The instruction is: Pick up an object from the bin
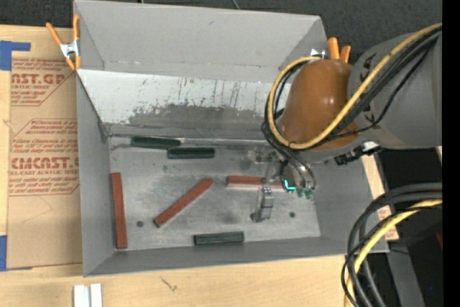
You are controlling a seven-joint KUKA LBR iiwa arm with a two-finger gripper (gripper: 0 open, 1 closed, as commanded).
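- Gripper (pixel 264 211) sits low at the right of the bin (pixel 194 32) floor; how wide it is, cannot tell.
- Short red bar (pixel 243 182) lies flat just behind it.
- 1 dark green bar (pixel 218 239) lies near the front wall.

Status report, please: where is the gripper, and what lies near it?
Gripper low over right floor of bin. Short red bar beside it, toward the far wall; no hold seen. Dark green bar toward near wall, apart.
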